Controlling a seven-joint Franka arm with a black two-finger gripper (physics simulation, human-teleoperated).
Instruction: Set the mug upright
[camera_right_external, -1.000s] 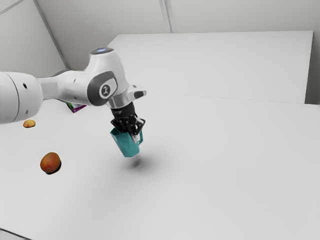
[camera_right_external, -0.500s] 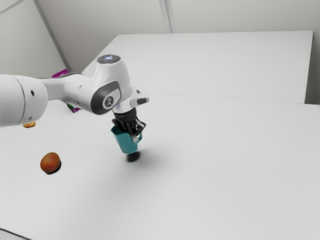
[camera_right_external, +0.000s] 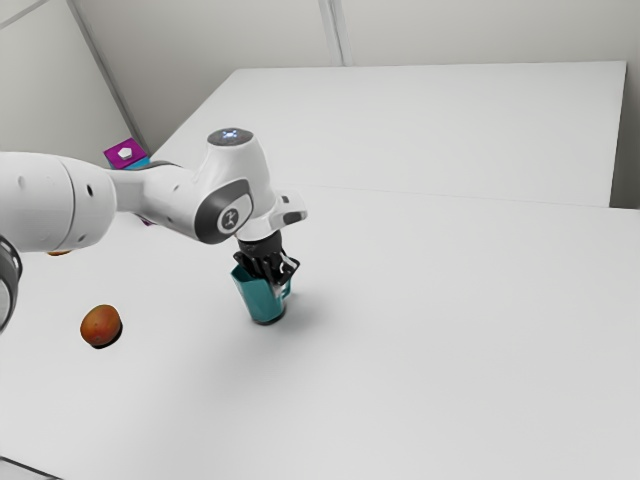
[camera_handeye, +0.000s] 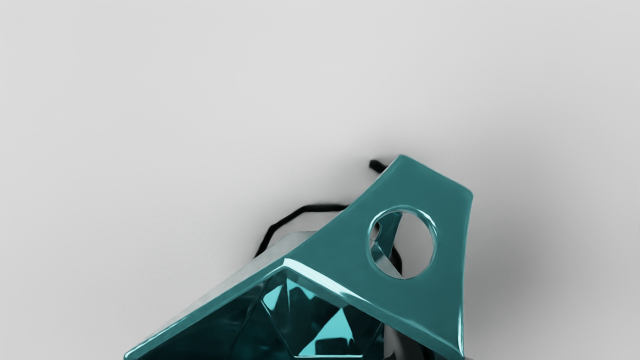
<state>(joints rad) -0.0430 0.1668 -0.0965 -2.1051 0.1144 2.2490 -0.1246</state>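
Observation:
The gripper points down in the exterior view, shut on the teal mug near its rim and handle. The mug's mouth faces up, with a slight lean toward the exterior view's left. Its base is right over its dark shadow; whether it touches the table cannot be told. In the wrist view, the mug shows its faceted inside and a handle with a round hole. Part of the gripper appears beside the mug's rim, below the handle; the rest of the grip is hidden.
On the white table, a reddish-brown round fruit lies toward the exterior view's left. Behind the arm stands a purple and blue box. A small yellow-orange item is partly hidden by the arm.
My hand has come down and slightly toward the exterior view's right with the mug. The mug leans less than before, and its shadow has closed up against its base.

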